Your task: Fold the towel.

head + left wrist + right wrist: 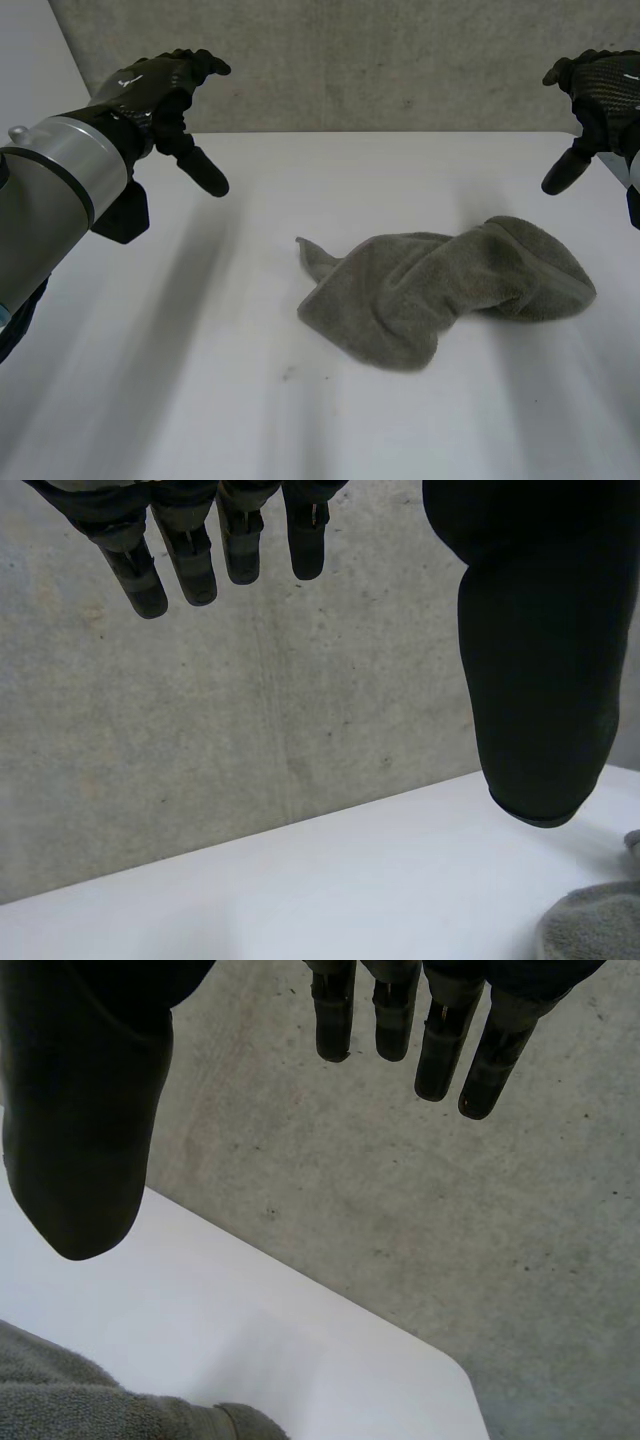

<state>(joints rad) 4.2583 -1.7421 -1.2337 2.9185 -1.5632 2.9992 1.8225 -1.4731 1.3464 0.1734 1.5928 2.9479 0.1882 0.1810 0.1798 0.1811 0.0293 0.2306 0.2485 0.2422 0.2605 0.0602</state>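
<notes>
Head view, towel: the grey towel (440,295) lies crumpled and unfolded on the white worktop (180,390), at about 4 o'clock from the worktop's middle. One loose corner sticks out of the heap toward 10 o'clock.
Head view, my left hand: my left hand (165,95) hangs in the air at 10 o'clock from the towel, well apart from it. The fingers are loosely spread, the thumb points down, and it holds nothing.
Head view, my right hand: my right hand (600,95) is raised at 2 o'clock from the towel, clear of the cloth. It is relaxed and empty.
Head view, backdrop: a grey concrete wall (400,60) stands behind the worktop's far edge at 12 o'clock.
Left wrist view, my left hand: the fingers (190,560) are straight and apart from the thumb, with nothing between them and only wall (250,710) behind.
Left wrist view, towel: the head view gives the whole heap, but here I get just a rim of the towel (595,925), lying on the worktop (350,890) below my thumb.
Right wrist view, my right hand: the fingers (440,1050) are straight, with a wide gap to the thumb, and nothing is gripped.
Right wrist view, towel: a strip of towel (90,1400) lies below my thumb, not touching it. From this side the worktop (250,1310) ends in a corner against the concrete.
</notes>
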